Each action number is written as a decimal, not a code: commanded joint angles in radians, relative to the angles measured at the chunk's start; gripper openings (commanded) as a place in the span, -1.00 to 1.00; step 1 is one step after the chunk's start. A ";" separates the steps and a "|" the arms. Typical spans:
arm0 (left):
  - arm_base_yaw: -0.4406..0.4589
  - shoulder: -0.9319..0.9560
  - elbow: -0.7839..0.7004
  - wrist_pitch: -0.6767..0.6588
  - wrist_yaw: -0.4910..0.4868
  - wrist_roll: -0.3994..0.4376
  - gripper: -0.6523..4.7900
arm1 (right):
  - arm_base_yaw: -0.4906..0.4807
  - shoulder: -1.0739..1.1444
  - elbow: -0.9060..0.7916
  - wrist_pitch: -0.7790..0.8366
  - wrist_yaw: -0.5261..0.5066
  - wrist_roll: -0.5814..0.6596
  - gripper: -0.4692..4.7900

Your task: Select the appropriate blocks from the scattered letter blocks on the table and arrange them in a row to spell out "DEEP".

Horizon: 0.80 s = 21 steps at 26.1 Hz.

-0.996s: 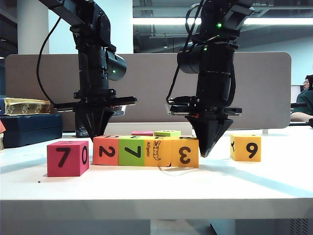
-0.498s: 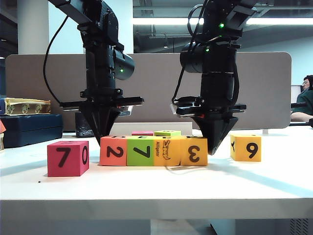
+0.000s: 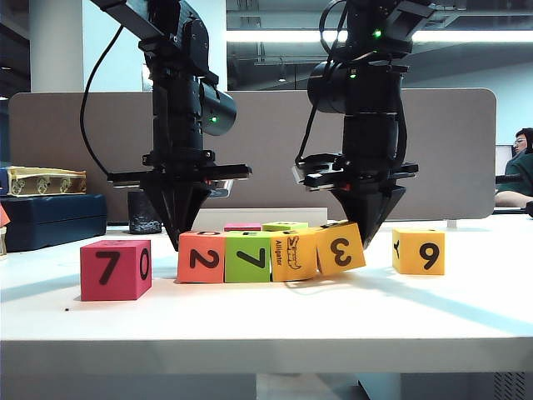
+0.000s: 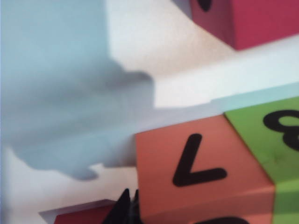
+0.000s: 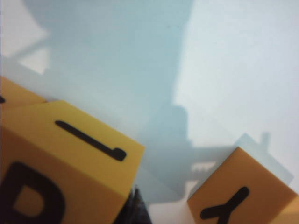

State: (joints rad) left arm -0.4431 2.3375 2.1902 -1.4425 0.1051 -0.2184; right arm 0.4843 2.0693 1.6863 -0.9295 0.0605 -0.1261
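While closed left tool (image 3: 185,240) and right tool (image 3: 365,237), state unclear, squeeze row, "3" block (image 3: 340,247) tips; next: level it.

Showing across the centre of the exterior view: red cube (image 3: 116,268) with black "7" and "0", orange block (image 3: 201,257) with black "2", lime-green block (image 3: 247,257) with black "7", yellow-orange alligator block (image 3: 293,255), yellow-orange block (image 3: 339,247) with black "3". Sitting at right, yellow-orange cube (image 3: 418,251) with black "9". Resting on plain white table (image 3: 266,321). Both grippers wearing black.
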 commanded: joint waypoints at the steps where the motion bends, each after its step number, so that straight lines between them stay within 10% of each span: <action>1: -0.020 -0.005 0.003 0.006 0.089 0.012 -0.77 | 0.017 -0.005 0.008 0.045 -0.083 -0.005 -0.83; 21: -0.009 -0.005 0.003 0.007 -0.082 0.055 -0.77 | 0.017 -0.005 0.006 0.054 -0.106 0.023 -0.83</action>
State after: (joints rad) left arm -0.4461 2.3375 2.1910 -1.4425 -0.0113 -0.1703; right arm 0.4881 2.0693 1.6855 -0.9287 0.0223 -0.1108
